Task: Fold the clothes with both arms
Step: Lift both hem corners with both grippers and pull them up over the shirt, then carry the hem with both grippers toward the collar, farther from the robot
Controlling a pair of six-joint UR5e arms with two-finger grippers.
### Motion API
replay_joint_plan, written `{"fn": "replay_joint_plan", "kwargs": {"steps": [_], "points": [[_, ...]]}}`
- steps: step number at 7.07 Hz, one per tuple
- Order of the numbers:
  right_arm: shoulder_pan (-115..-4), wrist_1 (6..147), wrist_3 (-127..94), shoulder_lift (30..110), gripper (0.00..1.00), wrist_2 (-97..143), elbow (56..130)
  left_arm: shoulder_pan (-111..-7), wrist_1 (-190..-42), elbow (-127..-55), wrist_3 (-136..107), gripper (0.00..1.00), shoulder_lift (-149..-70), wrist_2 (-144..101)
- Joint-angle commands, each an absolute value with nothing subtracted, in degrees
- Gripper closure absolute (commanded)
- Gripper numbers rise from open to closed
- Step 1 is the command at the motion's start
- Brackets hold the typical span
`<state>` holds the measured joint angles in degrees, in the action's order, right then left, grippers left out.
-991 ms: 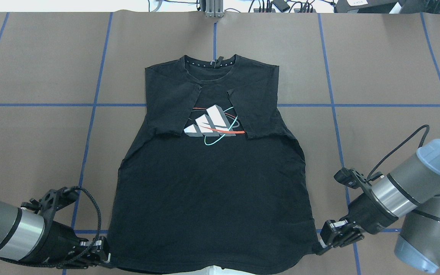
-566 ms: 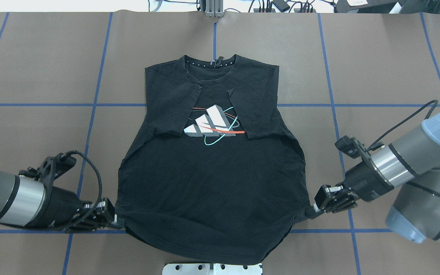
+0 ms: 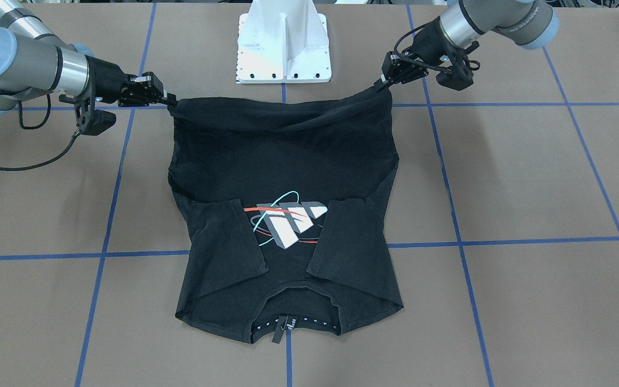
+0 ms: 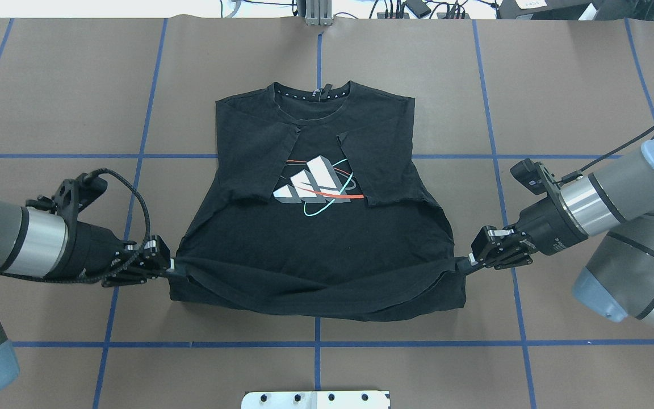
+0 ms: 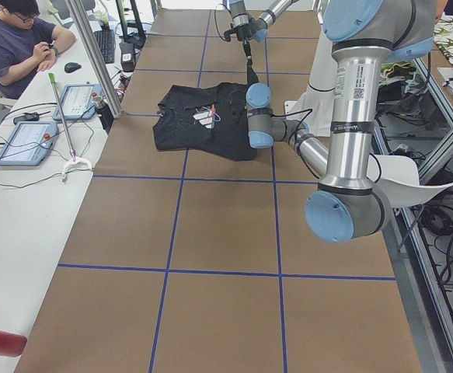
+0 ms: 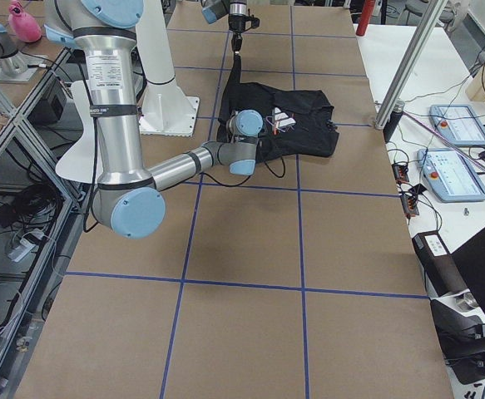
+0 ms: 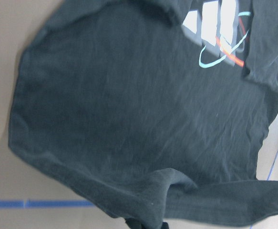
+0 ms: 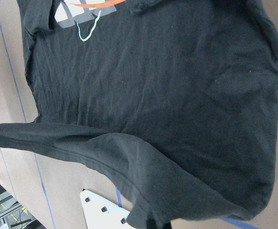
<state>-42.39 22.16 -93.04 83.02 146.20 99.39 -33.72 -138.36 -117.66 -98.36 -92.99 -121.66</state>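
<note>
I am holding the near hem of the black T-shirt (image 4: 315,244) in the lower part of the overhead view. My left gripper (image 4: 169,265) is pinching one hem corner at the lower left. My right gripper (image 4: 464,264) is pinching the other corner at the lower right, and both are clamped on the cloth. The hem is hanging raised between them and sagging a little in the middle. Farther up, the rest of the shirt is lying flat on the brown table (image 4: 49,227) in the centre of the frame. There the logo (image 4: 318,184) is showing between the sleeves (image 4: 250,165), which are lying folded inward. The collar (image 4: 313,96) is lying at the far end, near the top.

I am judging these risks. If one arm is travelling faster than the other, the fold line is going to come out skewed. Each pinch is taking only a small corner, so the cloth could slip out under tension. The sagging middle could drag and bunch over the logo, or pull the whole shirt along.

I am counting one T-shirt, one logo, one collar, two sleeves and two grippers.
</note>
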Motion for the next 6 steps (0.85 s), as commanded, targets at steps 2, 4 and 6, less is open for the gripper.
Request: {"fn": "replay_joint_plan", "kwargs": {"steps": [2,4,6], "points": [[-44.73,22.15,-92.90,81.74,1.00,145.72,97.91,-38.66,-138.08,-116.46,-96.95,1.00,-93.43,-121.82],[-46.66,22.15,-92.81,81.74,1.00,145.72,97.91,-40.07,-138.16,-115.14,-96.94,1.00,-93.51,-121.73],[-47.63,22.15,-92.90,80.87,1.00,145.63,97.91,-41.57,-138.16,-115.05,-96.59,1.00,-93.69,-121.90]]}}
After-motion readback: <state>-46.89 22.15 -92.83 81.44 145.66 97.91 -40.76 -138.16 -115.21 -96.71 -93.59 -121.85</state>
